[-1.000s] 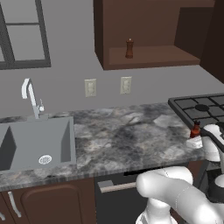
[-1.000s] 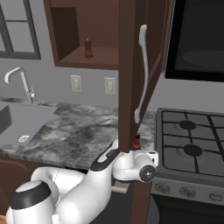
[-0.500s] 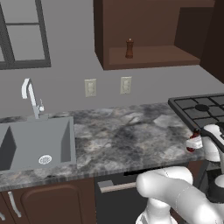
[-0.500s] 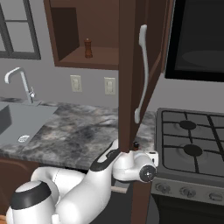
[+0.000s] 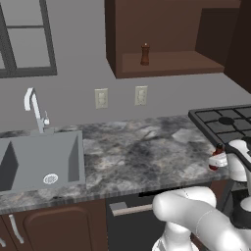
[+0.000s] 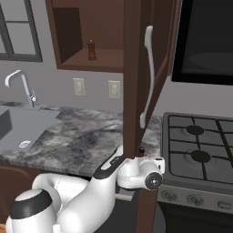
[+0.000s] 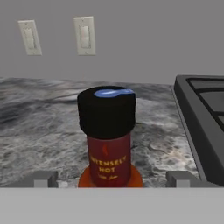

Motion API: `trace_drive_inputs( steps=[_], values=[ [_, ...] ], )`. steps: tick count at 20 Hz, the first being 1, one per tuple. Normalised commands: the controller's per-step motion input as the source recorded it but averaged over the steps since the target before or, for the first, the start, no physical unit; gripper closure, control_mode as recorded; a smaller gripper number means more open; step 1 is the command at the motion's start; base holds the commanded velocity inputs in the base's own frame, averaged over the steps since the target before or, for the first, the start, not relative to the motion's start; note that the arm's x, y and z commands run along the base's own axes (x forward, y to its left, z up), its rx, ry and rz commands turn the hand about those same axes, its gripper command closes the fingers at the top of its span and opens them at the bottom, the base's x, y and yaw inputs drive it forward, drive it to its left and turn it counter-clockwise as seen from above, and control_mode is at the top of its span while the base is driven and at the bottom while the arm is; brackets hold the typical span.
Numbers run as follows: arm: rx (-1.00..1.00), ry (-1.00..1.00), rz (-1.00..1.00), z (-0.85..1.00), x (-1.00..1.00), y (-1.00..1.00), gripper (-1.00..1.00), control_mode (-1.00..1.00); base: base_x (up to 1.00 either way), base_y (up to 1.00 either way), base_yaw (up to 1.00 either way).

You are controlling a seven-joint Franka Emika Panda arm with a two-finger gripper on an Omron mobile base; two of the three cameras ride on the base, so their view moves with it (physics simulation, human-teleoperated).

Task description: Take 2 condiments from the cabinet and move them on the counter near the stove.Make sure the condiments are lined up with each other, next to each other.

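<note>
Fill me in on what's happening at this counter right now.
The white arm is working low at the counter's front edge, beside the stove. The red sauce bottle stands upright on the marble there, with the gripper around it, fingers spread wide on either side and clear of it, so it looks set down rather than held. The pepper mill is on the cabinet shelf, not yet fetched, so one of the two condiments is placed.
</note>
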Motion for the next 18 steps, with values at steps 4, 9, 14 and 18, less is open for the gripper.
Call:
trace_drive_inputs(
  steps=[4, 9, 14, 18],
  values=[
    [0.00, 0.00, 0.00, 0.16, -0.07, 0.00, -1.00, -1.00, 0.00, 0.00, 0.00],
    [0.00, 0.00, 0.00, 0.21, -0.10, 0.00, -1.00, -1.00, 0.00, 0.00, 0.00],
    [0.00, 0.00, 0.00, 0.18, -0.42, 0.02, -1.00, -1.00, 0.00, 0.00, 0.00],
    [0.00, 0.03, 0.00, 0.23, -0.54, 0.18, -1.00, -1.00, 0.00, 0.00, 0.00]
  ],
)
